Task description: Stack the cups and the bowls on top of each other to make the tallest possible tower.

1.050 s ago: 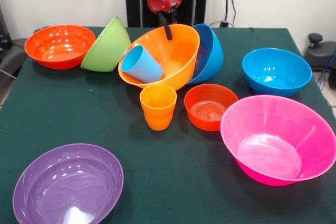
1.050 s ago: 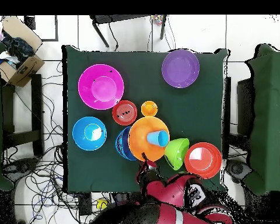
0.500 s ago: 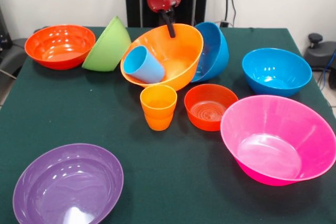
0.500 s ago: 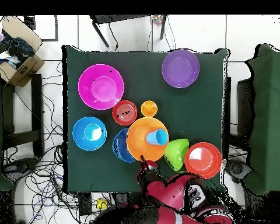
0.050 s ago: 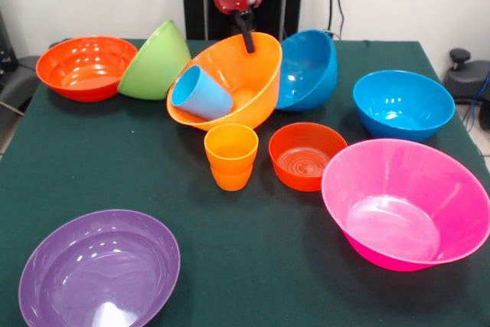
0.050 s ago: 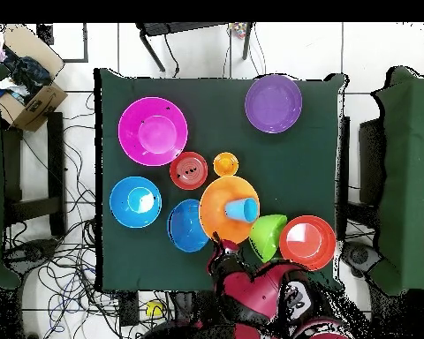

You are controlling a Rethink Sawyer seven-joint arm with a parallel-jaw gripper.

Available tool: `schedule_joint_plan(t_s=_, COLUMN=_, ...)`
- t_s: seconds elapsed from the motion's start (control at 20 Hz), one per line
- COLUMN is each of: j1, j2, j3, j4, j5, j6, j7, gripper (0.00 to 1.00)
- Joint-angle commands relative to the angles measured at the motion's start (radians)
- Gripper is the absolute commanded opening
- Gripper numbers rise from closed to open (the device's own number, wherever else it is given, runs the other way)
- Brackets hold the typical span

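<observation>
Left to right on the table point(image 5: 253, 266): eight bowls, two cups, no tower begun. The fingers point(image 5: 246, 40) pinch the far rim of the orange bowl point(image 5: 230, 86), tipped up mid-table with the light blue cup point(image 5: 200, 94) inside. Next, judged: carry it over another bowl.

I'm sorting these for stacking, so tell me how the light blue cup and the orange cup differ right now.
The light blue cup lies tipped on its side inside the big orange bowl, while the orange cup stands upright on the green table. The light blue cup's mouth faces sideways toward the front camera; the orange cup's mouth faces up. The blue one rests in a tilted bowl; the orange one stands alone beside the small red-orange bowl. Both are small glossy plastic tumblers.
</observation>
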Motion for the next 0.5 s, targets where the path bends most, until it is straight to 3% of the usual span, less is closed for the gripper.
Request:
schedule_joint_plan(t_s=0.05, j1=0.06, j2=-0.098, j3=0.01, j4=-0.032, j5=0.015, j6=0.016, j7=0.077, gripper=0.0)
schedule_joint_plan(t_s=0.25, j1=0.107, j2=-0.168, j3=-0.018, j4=0.004, j5=0.031, j6=0.045, j7=0.095, gripper=0.0)
schedule_joint_plan(t_s=0.5, j1=0.146, j2=-0.188, j3=-0.056, j4=0.005, j5=0.041, j6=0.06, j7=0.089, gripper=0.0)
